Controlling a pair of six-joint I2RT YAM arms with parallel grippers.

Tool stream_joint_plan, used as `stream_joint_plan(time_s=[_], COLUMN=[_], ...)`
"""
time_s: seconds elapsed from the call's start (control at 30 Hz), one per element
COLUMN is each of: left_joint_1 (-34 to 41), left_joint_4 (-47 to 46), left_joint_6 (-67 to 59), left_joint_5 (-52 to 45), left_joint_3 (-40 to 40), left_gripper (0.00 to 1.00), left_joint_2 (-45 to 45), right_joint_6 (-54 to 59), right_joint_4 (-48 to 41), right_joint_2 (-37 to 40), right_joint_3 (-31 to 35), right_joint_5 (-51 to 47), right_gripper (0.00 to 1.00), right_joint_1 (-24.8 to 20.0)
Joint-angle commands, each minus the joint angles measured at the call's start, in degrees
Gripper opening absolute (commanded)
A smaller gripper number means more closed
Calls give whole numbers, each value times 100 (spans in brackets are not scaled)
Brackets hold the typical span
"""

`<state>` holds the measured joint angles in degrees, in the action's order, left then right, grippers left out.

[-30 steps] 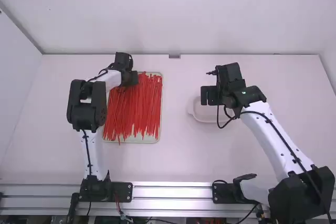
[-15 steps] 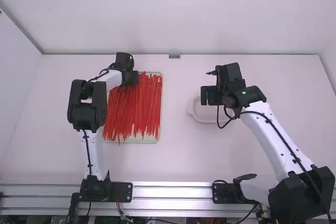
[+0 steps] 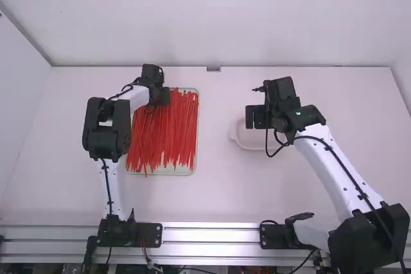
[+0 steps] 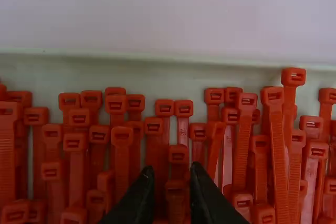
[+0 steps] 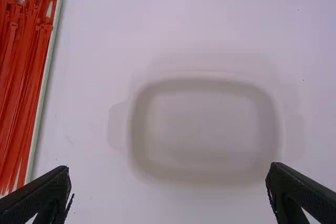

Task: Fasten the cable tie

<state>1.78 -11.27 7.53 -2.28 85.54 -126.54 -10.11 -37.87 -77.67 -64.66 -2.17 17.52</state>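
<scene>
**No movement – L arm parked on the pick**

White table (image 3: 289, 171): nothing has shifted over the last sec, both arms are static.

The pale green flat rectangular tray (image 4: 157, 74) sits left of centre. The white shallow rounded-rectangular plastic dish (image 5: 202, 124) is well apart on the right, nothing in it.

The pile of orange plastic cable ties (image 3: 164, 133) fills the tray, heads toward the far end.

The right gripper (image 5: 168, 174) hangs above the dish with its fingers spread wide, holding nothing.

The left gripper (image 4: 172, 174) is down at the pile's far end. Its fingers are drawn in to a narrow gap around a single tie (image 4: 178, 156), not yet closed on it.

Judgement: the pick is pausing, not done. Still to do: grip, lift and separate the tie, hand it over, thread tail thru head.
</scene>
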Motion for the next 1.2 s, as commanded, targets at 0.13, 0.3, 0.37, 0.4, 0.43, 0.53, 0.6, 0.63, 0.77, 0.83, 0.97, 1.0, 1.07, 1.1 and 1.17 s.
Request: stream_joint_plan(time_s=[0.13, 0.3, 0.37, 0.4, 0.43, 0.53, 0.6, 0.63, 0.77, 0.83, 0.97, 1.0, 1.07, 1.1, 1.17], left_joint_1=[48, 48, 48, 48, 48, 48, 48, 48, 48, 48, 48, 48, 48, 48, 48], left_joint_4=[-24, -68, -85, -94, -109, -136, -164, -179, -179, -173, -177, -177, -175, -175, -177], left_joint_6=[-50, -52, -52, -50, -50, -48, -50, -50, -46, -50, -50, -48, -50, -50, -48], left_joint_5=[22, 24, 22, 22, 22, 22, 20, 22, 15, -50, -129, -131, -129, -131, -129], left_joint_3=[-70, -70, -70, -70, -70, -70, -70, -70, -70, -70, -70, -70, -70, -70, -70], left_gripper=[16, 14, 15, 15, 15, 14, 14, 15, 15, 16, 13, 13, 13, 13, 12], left_joint_2=[-98, -98, -98, -98, -98, -98, -98, -98, -98, -98, -98, -98, -98, -98, -98], right_joint_6=[-13, -11, -13, 0, 4, 2, 0, 2, 4, 2, 2, 2, 2, 2, 4], right_joint_4=[-13, -11, -11, -13, -11, -13, -13, -13, -13, -24, -35, -33, -33, -33, -33], right_joint_2=[-24, -24, -24, -24, -24, -24, -24, -24, -24, -24, -24, -24, -24, -24, -24], right_joint_3=[-212, -212, -212, -212, -212, -212, -212, -212, -212, -212, -212, -212, -212, -212, -212], right_joint_5=[-48, -46, -48, -50, -48, -48, -48, -48, -50, -48, -46, -46, -50, -48, -48], right_gripper=[99, 99, 99, 99, 99, 99, 99, 99, 99, 99, 99, 99, 99, 99, 99], right_joint_1=[4, 0, 20, 28, 22, 4, 15, 22, 4, 13, 4, 7, 15, 15, 9])
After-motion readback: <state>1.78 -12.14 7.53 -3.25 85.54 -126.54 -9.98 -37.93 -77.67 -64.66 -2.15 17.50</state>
